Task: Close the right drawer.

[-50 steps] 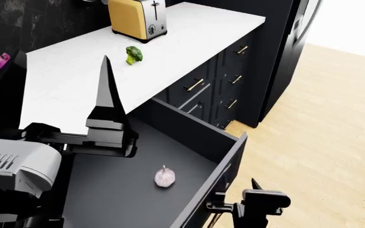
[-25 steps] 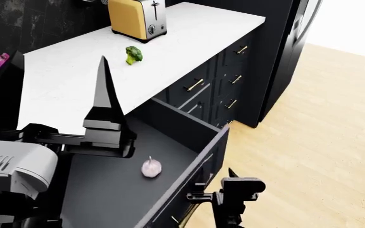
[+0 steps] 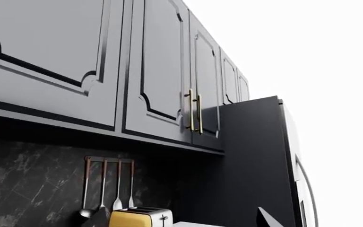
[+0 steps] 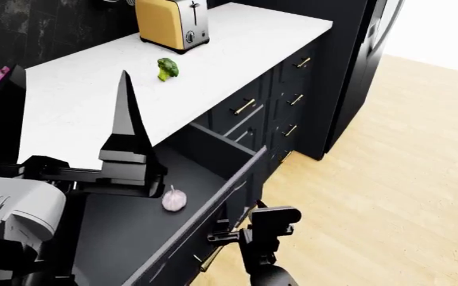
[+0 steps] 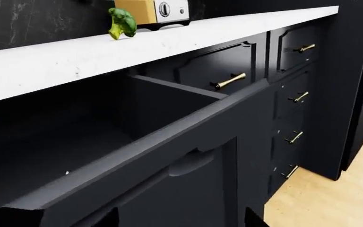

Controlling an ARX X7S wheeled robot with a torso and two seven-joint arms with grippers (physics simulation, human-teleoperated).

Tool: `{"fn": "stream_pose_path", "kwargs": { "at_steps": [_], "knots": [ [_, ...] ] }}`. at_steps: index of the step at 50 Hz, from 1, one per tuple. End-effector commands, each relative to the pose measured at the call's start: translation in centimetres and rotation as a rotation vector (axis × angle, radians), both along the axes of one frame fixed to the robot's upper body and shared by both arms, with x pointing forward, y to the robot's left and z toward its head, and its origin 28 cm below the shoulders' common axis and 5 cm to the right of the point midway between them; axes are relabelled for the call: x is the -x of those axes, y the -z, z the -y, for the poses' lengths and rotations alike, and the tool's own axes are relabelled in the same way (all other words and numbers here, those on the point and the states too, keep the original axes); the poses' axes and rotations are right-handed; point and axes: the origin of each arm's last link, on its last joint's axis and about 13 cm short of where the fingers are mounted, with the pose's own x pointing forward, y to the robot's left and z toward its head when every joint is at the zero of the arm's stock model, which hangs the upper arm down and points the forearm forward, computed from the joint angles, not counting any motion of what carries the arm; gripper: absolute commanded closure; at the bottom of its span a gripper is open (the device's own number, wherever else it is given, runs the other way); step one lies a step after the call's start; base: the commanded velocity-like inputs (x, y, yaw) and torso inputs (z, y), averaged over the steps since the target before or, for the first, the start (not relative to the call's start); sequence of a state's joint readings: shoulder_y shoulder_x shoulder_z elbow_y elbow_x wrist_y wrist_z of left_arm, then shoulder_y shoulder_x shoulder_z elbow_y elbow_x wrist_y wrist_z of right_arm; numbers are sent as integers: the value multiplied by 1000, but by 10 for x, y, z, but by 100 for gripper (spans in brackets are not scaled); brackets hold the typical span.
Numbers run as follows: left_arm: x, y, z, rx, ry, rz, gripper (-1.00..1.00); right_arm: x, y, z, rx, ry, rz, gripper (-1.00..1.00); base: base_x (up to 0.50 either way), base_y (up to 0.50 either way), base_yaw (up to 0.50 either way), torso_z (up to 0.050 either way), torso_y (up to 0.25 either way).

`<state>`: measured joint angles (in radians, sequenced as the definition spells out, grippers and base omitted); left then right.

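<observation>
Your right gripper [image 4: 249, 229] sits low centre against the glossy black front of the wide right drawer [image 4: 213, 205], which stands partly open, its long axis running lower left to upper right. Finger state: cannot tell. Your left gripper [image 4: 62, 113] gapes empty above.

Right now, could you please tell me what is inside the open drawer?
A single garlic bulb lies on the dark floor of the drawer. The left gripper and its arm cover the near part of the inside, so anything there cannot be seen.

Black cabinets [image 4: 293, 89], white countertop [image 4: 229, 53], marble backsplash [image 3: 30, 184], wood floor [image 4: 388, 179].
</observation>
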<state>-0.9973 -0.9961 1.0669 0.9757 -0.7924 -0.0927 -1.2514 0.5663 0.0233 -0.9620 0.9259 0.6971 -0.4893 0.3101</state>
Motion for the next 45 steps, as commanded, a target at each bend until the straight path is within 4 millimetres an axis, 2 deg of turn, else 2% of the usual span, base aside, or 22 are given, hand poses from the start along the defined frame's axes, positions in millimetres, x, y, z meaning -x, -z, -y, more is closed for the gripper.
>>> {"fn": "stream_pose_path", "kwargs": {
  "at_steps": [1,21,32,45],
  "knots": [
    [0,1,0,0,0,-1,-100,-4,-10,-24,56,-174,38,-100,0,0,0,0,0],
    [0,2,-1,-3,-4,-4,-100,-22,-39,-37,68,-267,62,-100,0,0,0,0,1],
    [0,1,-3,-7,-14,-6,-100,-38,-53,-34,63,-290,53,-100,0,0,0,1,2],
    [-2,1,0,-11,-4,-5,-100,-47,-61,-30,45,-281,38,-100,0,0,0,0,1]
  ]
}}
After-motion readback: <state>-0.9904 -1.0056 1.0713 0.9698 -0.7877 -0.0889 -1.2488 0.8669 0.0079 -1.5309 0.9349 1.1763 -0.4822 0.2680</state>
